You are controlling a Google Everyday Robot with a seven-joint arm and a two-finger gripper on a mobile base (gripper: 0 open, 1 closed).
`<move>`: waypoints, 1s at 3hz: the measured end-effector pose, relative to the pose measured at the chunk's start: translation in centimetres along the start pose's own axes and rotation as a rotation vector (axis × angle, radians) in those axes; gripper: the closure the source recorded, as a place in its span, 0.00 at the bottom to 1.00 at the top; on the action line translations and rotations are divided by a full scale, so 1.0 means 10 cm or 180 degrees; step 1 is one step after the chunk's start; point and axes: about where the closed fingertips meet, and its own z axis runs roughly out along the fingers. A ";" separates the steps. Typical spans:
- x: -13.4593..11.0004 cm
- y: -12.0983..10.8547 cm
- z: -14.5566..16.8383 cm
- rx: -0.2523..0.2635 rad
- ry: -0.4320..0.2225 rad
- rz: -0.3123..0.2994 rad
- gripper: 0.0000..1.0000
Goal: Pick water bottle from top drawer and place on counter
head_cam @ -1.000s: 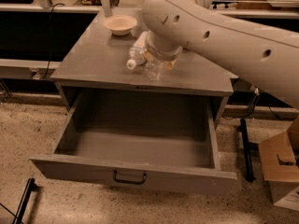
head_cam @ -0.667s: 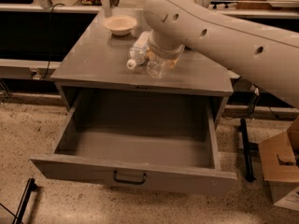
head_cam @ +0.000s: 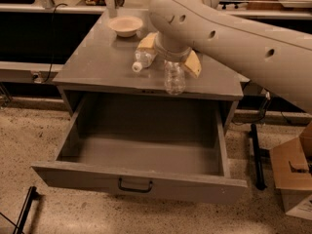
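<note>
In the camera view, my tool [head_cam: 169, 53] hangs at the end of the thick cream-coloured arm [head_cam: 234, 30], over the front part of the flat grey bench [head_cam: 92, 62]. Directly under it is the small clear ribbed plastic water bottle [head_cam: 174, 78]. The bottle stands upright on the bench near the 6 o'clock edge, with its cap hidden beneath my wrist. The tool has let go. The wide, shallow grey metal top drawer [head_cam: 141, 175] is pulled out and shows nothing inside.

I judge the placing nearly done. To finish well, I should see that the base sits flat, then lift straight up so the neck is not dragged.

The front lip is close, with the open drawer below it. Just beside the water bottle at 10 o'clock lies a fatter clear bottle with a white cap [head_cam: 143, 58]. A shallow pale bowl [head_cam: 126, 25] sits farther back at 11 o'clock. There is bare bench at 9 o'clock, and straight up looks the open way out.
</note>
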 end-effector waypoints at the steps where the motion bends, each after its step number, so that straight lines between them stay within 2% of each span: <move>1: 0.00 0.00 0.00 0.0000 0.0000 0.0000 0.00; 2: 0.01 0.02 -0.02 0.0030 -0.0018 0.0066 0.00; 3: 0.06 0.09 -0.05 0.0071 -0.0083 0.0267 0.00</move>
